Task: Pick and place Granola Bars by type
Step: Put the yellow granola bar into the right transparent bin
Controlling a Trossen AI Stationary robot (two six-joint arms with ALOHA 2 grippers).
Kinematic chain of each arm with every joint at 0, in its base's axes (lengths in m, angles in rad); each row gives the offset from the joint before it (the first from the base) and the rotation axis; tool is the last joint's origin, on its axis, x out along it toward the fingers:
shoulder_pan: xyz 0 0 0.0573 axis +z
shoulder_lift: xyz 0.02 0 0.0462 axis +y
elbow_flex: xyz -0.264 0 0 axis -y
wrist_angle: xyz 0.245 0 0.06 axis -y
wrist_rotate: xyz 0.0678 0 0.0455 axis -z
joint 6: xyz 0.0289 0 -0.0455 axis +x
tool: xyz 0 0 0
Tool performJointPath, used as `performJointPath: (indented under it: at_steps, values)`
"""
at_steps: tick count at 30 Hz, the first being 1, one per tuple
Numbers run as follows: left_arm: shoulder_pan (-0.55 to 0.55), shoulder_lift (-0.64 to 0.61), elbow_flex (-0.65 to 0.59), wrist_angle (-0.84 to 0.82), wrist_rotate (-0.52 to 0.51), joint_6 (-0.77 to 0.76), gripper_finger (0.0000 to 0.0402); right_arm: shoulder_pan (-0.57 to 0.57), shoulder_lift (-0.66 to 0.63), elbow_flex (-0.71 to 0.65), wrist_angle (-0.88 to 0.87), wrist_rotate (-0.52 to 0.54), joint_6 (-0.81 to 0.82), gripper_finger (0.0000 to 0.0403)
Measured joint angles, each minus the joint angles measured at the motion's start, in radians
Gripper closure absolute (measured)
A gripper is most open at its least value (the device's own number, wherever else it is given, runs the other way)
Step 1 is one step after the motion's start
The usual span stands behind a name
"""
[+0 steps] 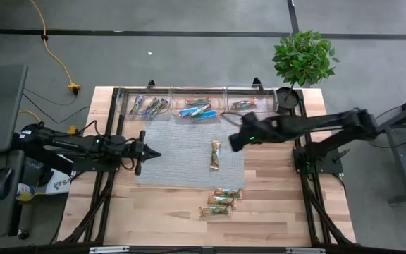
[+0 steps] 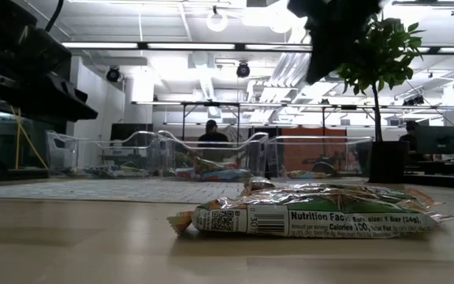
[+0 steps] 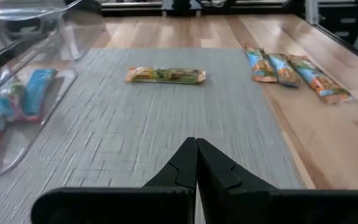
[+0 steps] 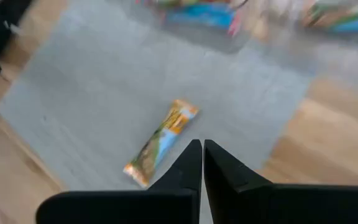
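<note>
Two dark robot arms reach inward over the table from opposite sides. The left arm stretches level from the left edge, its left gripper (image 1: 154,154) pointing toward the centre, the two fingers (image 3: 180,171) pressed together with no gap and nothing between them. The right arm extends from its base at the right side, bent at the elbow and angled toward the middle; its right gripper (image 1: 232,140) hangs above the surface, fingers (image 4: 190,163) likewise closed tip to tip and empty. From table height, the dark bulk of the right arm shows at the upper edge and that of the left arm at the upper left.
</note>
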Motion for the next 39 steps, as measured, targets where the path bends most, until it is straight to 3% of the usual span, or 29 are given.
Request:
performJointPath:
  at_steps: [7, 14, 18, 29, 39]
  values:
    - [0.000, 0.003, 0.000, 0.000, 0.002, 0.044, 0.0401, 0.026, 0.230, 0.031, 0.127, -0.079, 0.136, 0.0403]
    - [0.000, 0.003, -0.001, 0.000, 0.002, 0.044, 0.0402, 0.019, 0.343, 0.031, 0.213, -0.139, 0.183, 0.0395]
    - [0.000, 0.003, -0.001, 0.000, 0.002, 0.039, 0.0402, 0.020, 0.379, 0.031, 0.265, -0.154, 0.191, 0.0358]
    - [0.000, 0.003, -0.001, 0.000, 0.009, 0.038, 0.0401, -0.018, 0.446, 0.031, 0.335, -0.206, 0.203, 0.0206]
    - [0.000, 0.004, -0.001, 0.000, 0.011, 0.036, 0.0401, -0.087, 0.533, 0.031, 0.369, -0.358, 0.207, 0.0191]
